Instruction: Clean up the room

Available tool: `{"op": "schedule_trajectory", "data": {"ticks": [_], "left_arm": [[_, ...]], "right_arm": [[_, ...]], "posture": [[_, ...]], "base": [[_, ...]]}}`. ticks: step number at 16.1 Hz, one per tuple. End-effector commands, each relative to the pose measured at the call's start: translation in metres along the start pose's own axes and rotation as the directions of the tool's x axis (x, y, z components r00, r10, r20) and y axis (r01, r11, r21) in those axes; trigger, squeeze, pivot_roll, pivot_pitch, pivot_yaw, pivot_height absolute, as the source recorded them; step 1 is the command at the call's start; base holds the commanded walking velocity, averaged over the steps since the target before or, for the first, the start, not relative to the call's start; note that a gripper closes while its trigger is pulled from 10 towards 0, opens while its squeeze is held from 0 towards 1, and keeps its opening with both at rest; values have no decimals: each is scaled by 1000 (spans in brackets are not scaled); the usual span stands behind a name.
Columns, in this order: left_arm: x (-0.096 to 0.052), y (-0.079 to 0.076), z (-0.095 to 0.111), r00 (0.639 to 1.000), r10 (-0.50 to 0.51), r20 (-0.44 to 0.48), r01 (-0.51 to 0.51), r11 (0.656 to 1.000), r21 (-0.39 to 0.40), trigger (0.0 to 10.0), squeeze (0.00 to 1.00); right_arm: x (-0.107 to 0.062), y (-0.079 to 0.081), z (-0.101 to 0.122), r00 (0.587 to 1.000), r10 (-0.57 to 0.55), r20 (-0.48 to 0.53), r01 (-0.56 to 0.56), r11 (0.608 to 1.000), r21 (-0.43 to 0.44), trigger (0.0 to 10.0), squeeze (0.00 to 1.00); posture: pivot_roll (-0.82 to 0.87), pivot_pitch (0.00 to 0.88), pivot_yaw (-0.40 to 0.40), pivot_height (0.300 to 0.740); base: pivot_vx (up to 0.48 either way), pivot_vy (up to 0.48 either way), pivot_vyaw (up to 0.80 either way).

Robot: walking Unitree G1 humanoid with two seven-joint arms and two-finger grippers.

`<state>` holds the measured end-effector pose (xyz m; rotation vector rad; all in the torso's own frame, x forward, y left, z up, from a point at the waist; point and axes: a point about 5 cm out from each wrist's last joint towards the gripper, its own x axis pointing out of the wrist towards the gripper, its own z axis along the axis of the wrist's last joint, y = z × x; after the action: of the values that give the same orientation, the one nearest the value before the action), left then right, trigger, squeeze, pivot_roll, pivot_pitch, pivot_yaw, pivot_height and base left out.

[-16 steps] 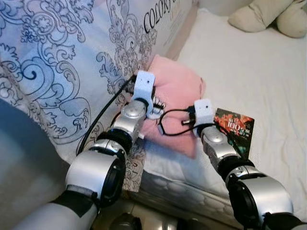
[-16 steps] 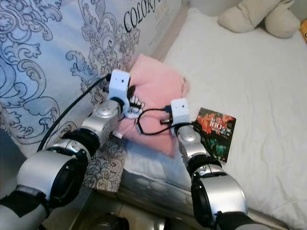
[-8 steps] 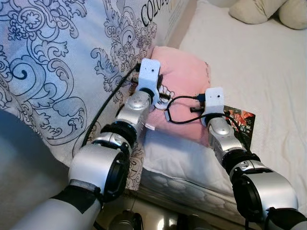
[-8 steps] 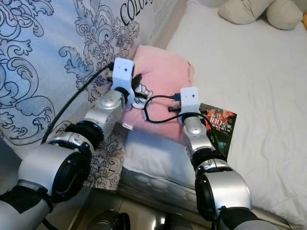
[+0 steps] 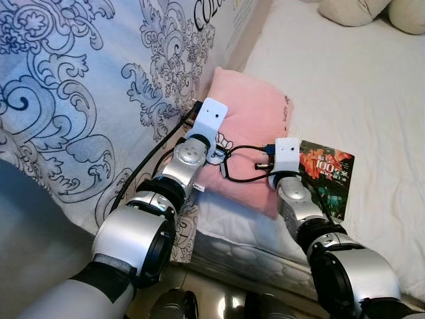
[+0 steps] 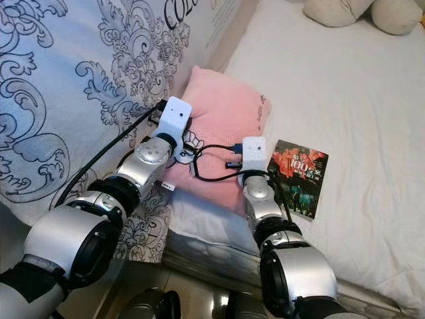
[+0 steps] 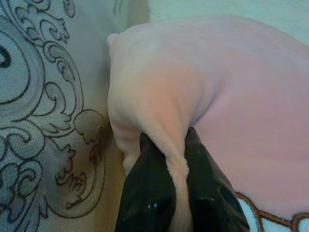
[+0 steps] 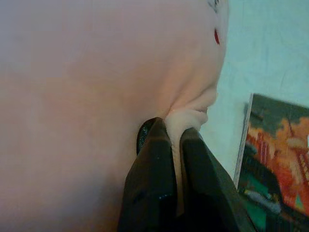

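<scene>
1. Pillow, soft pink plush (image 5: 255,126), lies on white bed sheet (image 5: 358,93), its one edge against blue-white scroll-patterned duvet (image 5: 86,93).
2. Left gripper (image 7: 176,159) at pillow's duvet-side edge, fingers (image 7: 149,193) pinched tight on a fold of pink fabric.
3. Right gripper (image 8: 176,145) at pillow's opposite edge, clamped on another fold.
4. Dark glossy book (image 5: 329,176) flat on sheet just beside pillow.
5. Beige stuffed toy (image 6: 358,12) well apart from pillow.

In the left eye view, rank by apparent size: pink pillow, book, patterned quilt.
1. patterned quilt, largest by far.
2. pink pillow, pinched by both the left gripper and the right gripper.
3. book, smallest.
</scene>
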<state>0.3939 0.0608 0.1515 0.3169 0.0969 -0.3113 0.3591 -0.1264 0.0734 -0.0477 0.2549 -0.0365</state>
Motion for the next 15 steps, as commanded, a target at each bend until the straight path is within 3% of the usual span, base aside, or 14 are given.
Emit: {"op": "schedule_trajectory", "data": {"ticks": [1,5,6,7,8,9,10,11,13,14,15], "left_arm": [[3,5,15,998,16,57,-17,999,28,10000,0],[3,3,20,997,4,75,-9,998,63,10000,0],[3,2,19,997,-12,79,5,996,90,10000,255],[3,2,19,996,-25,84,15,993,117,10000,839],[3,2,21,995,-33,96,16,985,171,10000,1000],[3,3,26,990,-56,129,16,957,290,10000,1000],[2,2,33,981,-82,176,-2,902,432,10000,1000],[2,5,43,969,-94,228,-40,851,524,10000,1000],[1,10,54,952,-106,286,-85,809,582,10000,1000],[1,12,55,952,-93,290,-92,819,566,10000,1000],[2,18,51,963,-68,259,-61,886,459,10000,1000]], "right_arm": [[-6,2,-20,996,2,-85,-1,1000,12,0,0],[-6,5,-22,995,16,-103,-16,1000,-2,0,0],[-6,5,-23,994,20,-107,-22,1000,-17,10000,631],[-7,6,-23,994,25,-104,-27,999,-21,10000,1000],[-7,8,-23,995,33,-99,-35,999,-20,10000,1000],[-8,10,-23,995,42,-91,-44,999,-20,10000,1000],[-8,12,-23,995,47,-84,-49,998,-27,10000,1000],[-9,13,-24,995,51,-81,-53,998,-29,10000,1000],[-11,14,-29,995,56,-84,-58,998,-23,10000,1000],[-12,14,-29,995,57,-85,-59,998,-20,10000,1000],[-12,15,-30,995,64,-80,-66,998,-12,10000,1000]], "posture": [[53,170,28,740],[53,156,26,740],[51,145,23,740],[51,137,20,740],[50,134,18,740],[49,127,15,740],[45,121,15,740],[43,118,12,740],[41,114,10,740],[43,110,7,740],[49,104,5,740]], "base": [[0,0,0],[0,0,0],[0,0,0],[0,0,0],[0,0,0],[0,0,0],[0,0,0],[0,0,0],[0,0,0],[0,0,0],[0,0,0]]}}
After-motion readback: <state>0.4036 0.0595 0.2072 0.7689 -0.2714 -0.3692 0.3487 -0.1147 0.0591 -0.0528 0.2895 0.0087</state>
